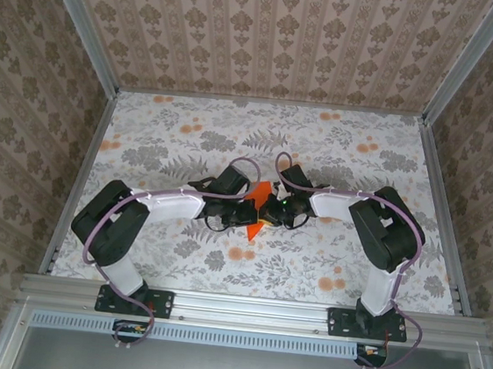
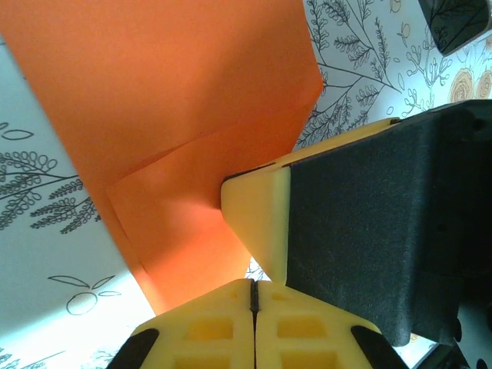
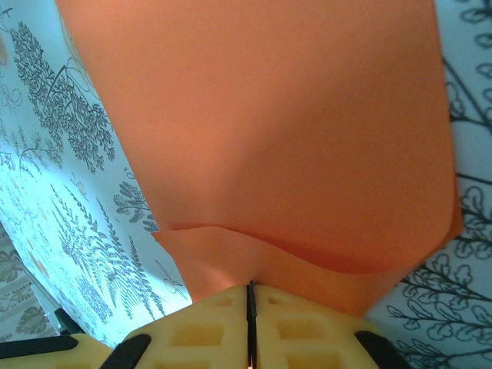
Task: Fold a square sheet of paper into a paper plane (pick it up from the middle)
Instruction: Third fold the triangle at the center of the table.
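At mid-table, the folded orange paper (image 1: pixel 261 197) lies under left gripper (image 1: pixel 249 213) and right gripper (image 1: pixel 272 212), fingers pressed together.

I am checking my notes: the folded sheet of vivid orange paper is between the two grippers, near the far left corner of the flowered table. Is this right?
Not quite. The top external view shows the folded sheet of vivid orange paper near the middle of the flowered table, not its far left corner. It is between the left gripper and right gripper.
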Available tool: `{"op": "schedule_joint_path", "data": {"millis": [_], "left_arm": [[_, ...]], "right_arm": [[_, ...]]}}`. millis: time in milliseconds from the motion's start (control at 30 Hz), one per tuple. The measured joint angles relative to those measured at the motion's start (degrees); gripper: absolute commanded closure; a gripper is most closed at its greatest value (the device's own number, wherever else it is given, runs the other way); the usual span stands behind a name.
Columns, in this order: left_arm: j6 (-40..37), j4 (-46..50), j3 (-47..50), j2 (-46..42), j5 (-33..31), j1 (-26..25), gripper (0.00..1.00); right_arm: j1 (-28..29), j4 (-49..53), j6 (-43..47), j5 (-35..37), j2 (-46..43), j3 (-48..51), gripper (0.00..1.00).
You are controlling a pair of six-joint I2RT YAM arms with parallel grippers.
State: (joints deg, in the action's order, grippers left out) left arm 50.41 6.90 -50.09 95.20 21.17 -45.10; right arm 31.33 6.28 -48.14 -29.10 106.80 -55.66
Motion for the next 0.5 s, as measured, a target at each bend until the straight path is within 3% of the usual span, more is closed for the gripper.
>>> {"op": "schedule_joint_path", "data": {"millis": [500], "left_arm": [[2.0, -2.6, 1.7, 3.8, 0.8, -1.7, 0.96]], "right_arm": [[-0.3, 0.4, 0.0, 0.0, 0.0, -0.2, 0.89]]}}
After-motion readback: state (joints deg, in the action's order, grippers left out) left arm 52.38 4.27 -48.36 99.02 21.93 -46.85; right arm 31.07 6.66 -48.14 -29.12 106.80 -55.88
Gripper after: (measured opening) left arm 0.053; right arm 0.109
